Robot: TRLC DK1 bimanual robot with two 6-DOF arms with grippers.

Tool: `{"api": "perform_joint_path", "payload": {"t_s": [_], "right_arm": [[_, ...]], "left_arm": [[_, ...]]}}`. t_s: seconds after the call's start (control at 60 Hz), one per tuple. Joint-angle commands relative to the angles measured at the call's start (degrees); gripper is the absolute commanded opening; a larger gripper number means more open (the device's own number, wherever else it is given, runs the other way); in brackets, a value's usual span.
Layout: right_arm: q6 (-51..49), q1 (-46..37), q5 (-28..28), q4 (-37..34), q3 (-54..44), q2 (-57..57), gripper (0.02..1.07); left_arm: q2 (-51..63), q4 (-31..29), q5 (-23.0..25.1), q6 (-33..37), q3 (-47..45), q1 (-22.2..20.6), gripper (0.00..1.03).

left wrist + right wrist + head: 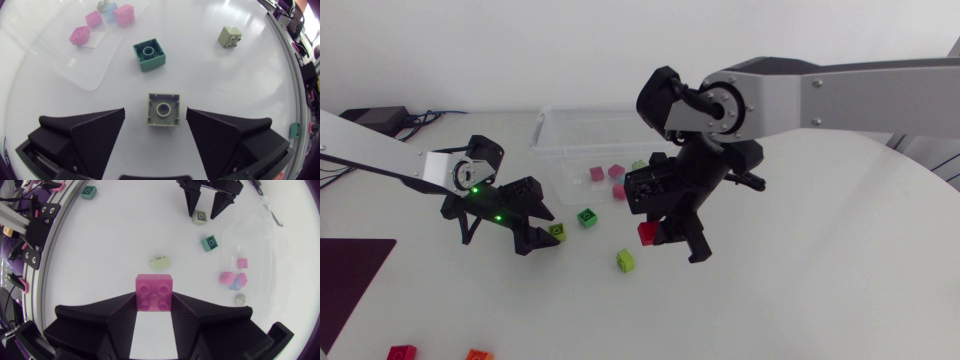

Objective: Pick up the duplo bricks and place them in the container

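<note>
While container (570, 135) holds several bricks (597, 173) | left end effector (156, 116) wide astride green brick (163, 109) | right end effector (154, 302) clamps red brick (154, 287)

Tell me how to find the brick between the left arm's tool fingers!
Start at the clear container, then come toward the left arm's black tool. The pale green brick sits between its open fingers. Its nearest neighbour is darker green, and the other pale one lies farther off.
</note>
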Motion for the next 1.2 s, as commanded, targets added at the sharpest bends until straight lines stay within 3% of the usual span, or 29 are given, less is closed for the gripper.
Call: {"api": "perform_joint_path", "payload": {"t_s": [0.0,0.05,0.117,0.15,0.233,0.383,0.7,1.067,1.133,1.183], "right_arm": [[1.5,-1.5,-1.7,0.2,1.2,-1.2,0.19],[2.5,-2.2,-2.8,1.1,2.3,-1.3,0.19],[4.3,-3.2,-3.1,3.6,3.4,-1.2,0.19],[5.5,-3.8,-3.1,5.7,3.9,-0.9,0.19],[7.1,-4.9,-3.3,8.1,5.5,-0.1,0.19],[10.8,-6.9,-4.2,12.0,9.5,1.7,0.19],[18.5,-10.3,-3.9,20.7,17.1,8.7,0.19],[24.6,-13.1,-3.0,23.3,30.3,21.4,0.2],[25.3,-13.2,-3.0,23.3,31.2,22.4,0.3],[25.8,-13.2,-3.0,23.3,31.5,22.8,0.45]], "left_arm": [[2.0,-0.1,1.0,2.4,1.3,0.3,0.76],[2.5,-0.3,1.0,2.8,1.5,0.2,0.68],[3.1,-0.6,1.6,3.2,1.7,0.0,0.5],[3.1,-0.8,2.1,3.4,1.7,-0.2,0.31],[2.5,-1.6,2.2,3.4,1.9,-0.4,0.02],[-1.1,-3.0,2.7,2.8,1.3,-0.2,0.03],[-13.8,-12.5,6.7,2.7,1.0,1.7,0.03],[-21.4,-13.9,11.6,-7.1,7.6,2.1,0.03],[-21.0,-12.8,12.6,-9.6,9.2,2.3,0.03],[-20.5,-10.3,13.0,-13.0,10.3,2.4,0.04]]}}
